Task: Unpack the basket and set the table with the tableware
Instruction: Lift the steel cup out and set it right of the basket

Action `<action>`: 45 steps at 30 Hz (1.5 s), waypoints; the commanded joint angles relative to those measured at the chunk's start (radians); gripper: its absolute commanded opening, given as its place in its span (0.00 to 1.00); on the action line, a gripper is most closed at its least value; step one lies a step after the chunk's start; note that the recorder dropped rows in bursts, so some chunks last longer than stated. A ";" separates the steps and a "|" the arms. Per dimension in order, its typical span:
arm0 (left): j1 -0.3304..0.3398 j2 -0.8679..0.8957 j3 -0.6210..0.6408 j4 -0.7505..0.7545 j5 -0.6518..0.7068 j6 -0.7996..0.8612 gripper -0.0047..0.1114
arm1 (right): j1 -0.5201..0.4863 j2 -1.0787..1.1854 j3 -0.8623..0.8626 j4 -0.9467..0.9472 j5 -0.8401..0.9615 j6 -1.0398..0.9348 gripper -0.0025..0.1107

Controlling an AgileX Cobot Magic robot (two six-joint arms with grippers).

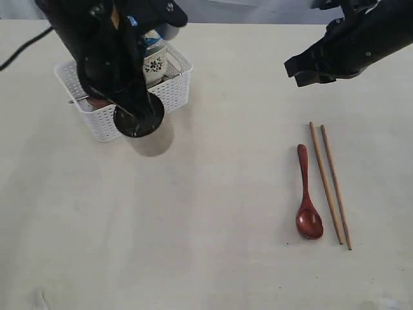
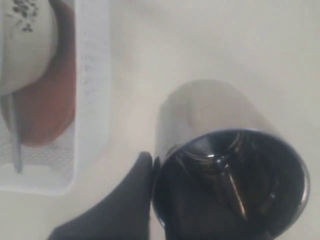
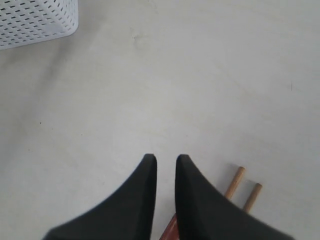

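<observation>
While the left gripper [image 2: 154, 165] clamps the rim of a shiny cylindrical steel cup [image 2: 210, 112], the cup hangs tilted just beside the white perforated plastic basket [image 1: 173, 92].
Over the pale cream table [image 1: 213, 219], the right gripper [image 3: 165, 162] is empty, with a slim gap between its fingers, near the brown wooden chopsticks [image 1: 329, 184] and dark red spoon [image 1: 307, 200].

Left hand [image 2: 159, 167] clamped on steel cup [image 2: 210, 110] rim; basket [image 2: 92, 75] just beside, holding bowl [image 2: 25, 45] over reddish plate [image 2: 50, 105].
</observation>
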 commanded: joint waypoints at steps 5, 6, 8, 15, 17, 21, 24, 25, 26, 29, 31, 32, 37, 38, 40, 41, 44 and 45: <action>0.006 0.173 -0.064 -0.043 0.021 0.003 0.04 | -0.003 -0.029 0.032 -0.017 0.002 0.017 0.14; 0.011 0.180 -0.075 -0.050 0.020 0.003 0.04 | -0.003 -0.029 0.032 -0.017 0.002 0.017 0.14; 0.030 0.188 -0.093 -0.055 0.020 0.003 0.04 | -0.003 -0.029 0.032 -0.013 0.002 0.017 0.14; 0.121 0.197 -0.111 -0.080 0.002 0.003 0.04 | -0.003 -0.029 0.032 -0.014 0.002 0.018 0.14; 0.138 0.208 -0.111 -0.109 -0.002 0.009 0.04 | -0.003 -0.029 0.032 -0.011 0.002 0.019 0.14; 0.145 0.252 -0.112 -0.157 -0.032 0.105 0.04 | -0.003 -0.029 0.032 -0.011 0.001 0.019 0.14; 0.149 0.273 -0.113 -0.147 -0.081 0.105 0.04 | -0.003 -0.029 0.032 -0.011 -0.006 0.030 0.14; 0.149 0.275 -0.118 -0.134 -0.086 0.105 0.04 | -0.003 -0.029 0.032 -0.011 -0.006 0.030 0.14; 0.149 0.277 -0.120 -0.126 -0.093 0.105 0.04 | -0.003 -0.029 0.032 -0.011 -0.006 0.030 0.14; 0.152 0.292 -0.120 -0.101 -0.096 0.107 0.04 | -0.003 -0.029 0.032 -0.011 -0.006 0.030 0.14; 0.152 0.310 -0.122 -0.075 -0.104 0.104 0.04 | -0.003 -0.029 0.032 -0.010 -0.009 0.034 0.14; 0.152 0.317 -0.122 -0.068 -0.121 0.101 0.04 | -0.003 -0.029 0.032 -0.010 -0.009 0.034 0.14; 0.152 0.316 -0.133 -0.025 -0.149 0.060 0.04 | -0.003 -0.029 0.032 -0.007 -0.024 0.035 0.14; 0.152 0.316 -0.143 -0.015 -0.147 0.043 0.04 | -0.003 -0.029 0.032 -0.007 -0.024 0.035 0.14; 0.152 0.316 -0.163 -0.015 -0.147 0.034 0.04 | -0.003 -0.029 0.032 -0.007 -0.024 0.035 0.14; 0.152 0.316 -0.174 -0.015 -0.147 0.022 0.04 | -0.003 -0.029 0.032 -0.007 -0.024 0.035 0.14; 0.152 0.316 -0.201 -0.015 -0.147 0.000 0.06 | -0.003 -0.029 0.032 -0.007 -0.024 0.039 0.14; 0.152 0.316 -0.207 -0.015 -0.145 -0.001 0.08 | -0.003 -0.029 0.032 -0.007 -0.024 0.039 0.14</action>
